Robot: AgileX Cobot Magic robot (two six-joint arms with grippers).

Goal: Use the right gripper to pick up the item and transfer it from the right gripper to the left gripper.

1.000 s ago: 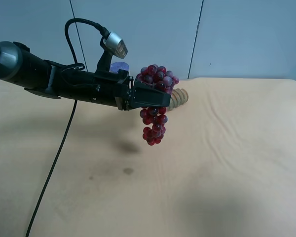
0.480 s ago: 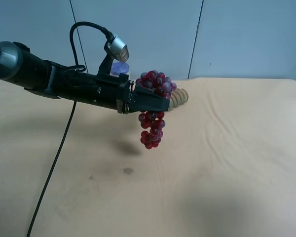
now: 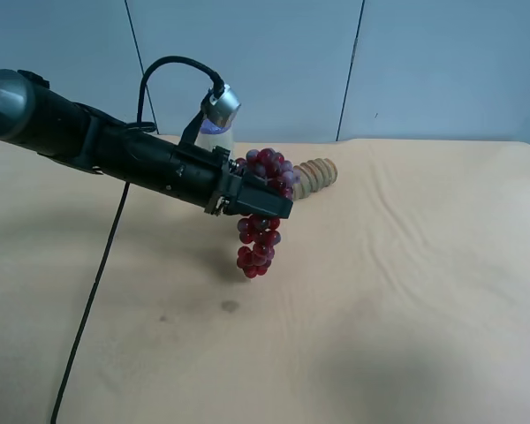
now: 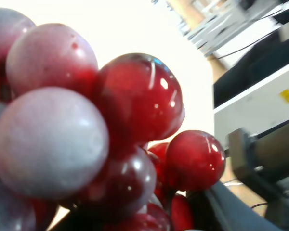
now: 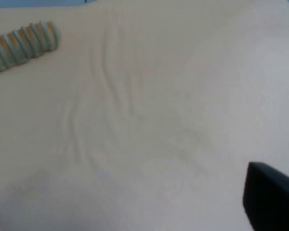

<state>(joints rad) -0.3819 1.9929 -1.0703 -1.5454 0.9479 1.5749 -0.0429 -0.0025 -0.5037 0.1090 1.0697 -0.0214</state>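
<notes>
- The grapes are carried by the left gripper, at the centre of the exterior view and a little left. They seem to hang clear of the table.
- The grip takes the bunch near its upper part. The top berries bulge above the jaws and the longer tail dangles below them. My guess is that a quick turn or stop of the arm would set that tail swinging.
- The berries are round and smooth, so the jaws may be seated on only a few of them. If those roll aside, the bunch could slide out and drop.
- The roll lies just behind the gripper, and the white bottle stands behind the arm, upper centre. A careless sweep back that way could knock the bottle over or push the roll.
- The left gripper is clamped tight on the grapes. Its wrist view is filled with red and purple berries pressed close to the lens.
- The right gripper stands wide apart and holds nothing. One dark finger shows at the lower right of its view, with only bare table and the roll at upper left. It does not appear in the exterior view.
- The handover itself looks done, so I judge the main risk now is losing the hold.
</notes>
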